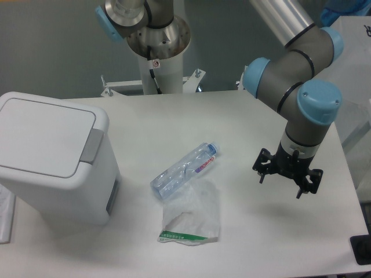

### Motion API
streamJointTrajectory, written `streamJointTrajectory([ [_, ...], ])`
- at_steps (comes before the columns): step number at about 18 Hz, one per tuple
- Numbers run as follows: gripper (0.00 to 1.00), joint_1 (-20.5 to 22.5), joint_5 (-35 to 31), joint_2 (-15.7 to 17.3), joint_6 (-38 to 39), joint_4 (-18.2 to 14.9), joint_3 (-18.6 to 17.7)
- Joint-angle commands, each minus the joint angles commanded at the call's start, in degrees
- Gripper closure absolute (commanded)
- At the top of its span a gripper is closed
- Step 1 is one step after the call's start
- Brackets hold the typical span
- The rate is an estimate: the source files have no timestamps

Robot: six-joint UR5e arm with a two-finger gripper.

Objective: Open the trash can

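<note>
Trash can (49, 153) far left, lid shut; gripper (281, 184) well apart.

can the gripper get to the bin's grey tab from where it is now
Probably yes. The gripper hangs over bare table at the right, holding nothing. The bottle and plastic bag lie low between it and the bin, so passing above them to the grey tab looks free.

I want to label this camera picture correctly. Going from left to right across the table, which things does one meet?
trash can → clear plastic bottle → gripper. The crumpled plastic bag lies just below the bottle in the picture and shares its span, so I leave it out of the order.
</note>
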State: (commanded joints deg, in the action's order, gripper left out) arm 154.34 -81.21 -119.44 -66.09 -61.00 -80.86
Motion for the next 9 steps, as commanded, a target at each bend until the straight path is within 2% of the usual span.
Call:
streamJointTrajectory([
  [5, 0.0, 0.17, 1.05, 0.96, -1.32, -0.44, -0.09],
  [7, 0.0, 0.26, 7.43, 2.1, 0.08, -0.62, -1.22],
  [9, 0.0, 0.7, 11.94, 4.12, 5.77, -0.18, -3.16],
])
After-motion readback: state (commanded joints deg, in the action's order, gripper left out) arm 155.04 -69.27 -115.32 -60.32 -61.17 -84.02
